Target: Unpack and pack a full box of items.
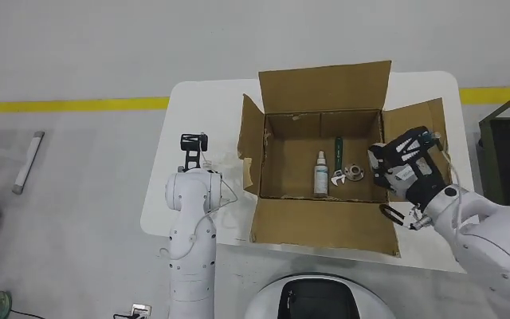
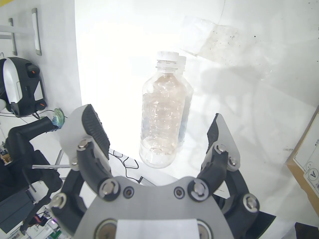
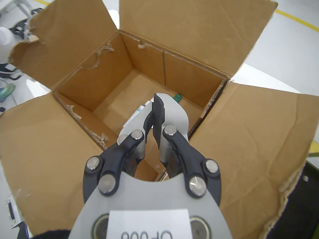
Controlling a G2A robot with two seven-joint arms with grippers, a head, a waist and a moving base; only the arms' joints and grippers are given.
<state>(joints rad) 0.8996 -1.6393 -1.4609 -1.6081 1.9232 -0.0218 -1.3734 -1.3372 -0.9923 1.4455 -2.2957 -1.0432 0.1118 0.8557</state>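
While left gripper (image 2: 152, 113) hangs spread wide, clear bottle (image 2: 162, 128) beneath, on table (image 2: 249, 50)

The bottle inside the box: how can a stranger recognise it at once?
Look into the open cardboard box on the white table. On its floor lies a slim bottle. Beside it are a green-handled implement and a small round part; only the bottle is white.
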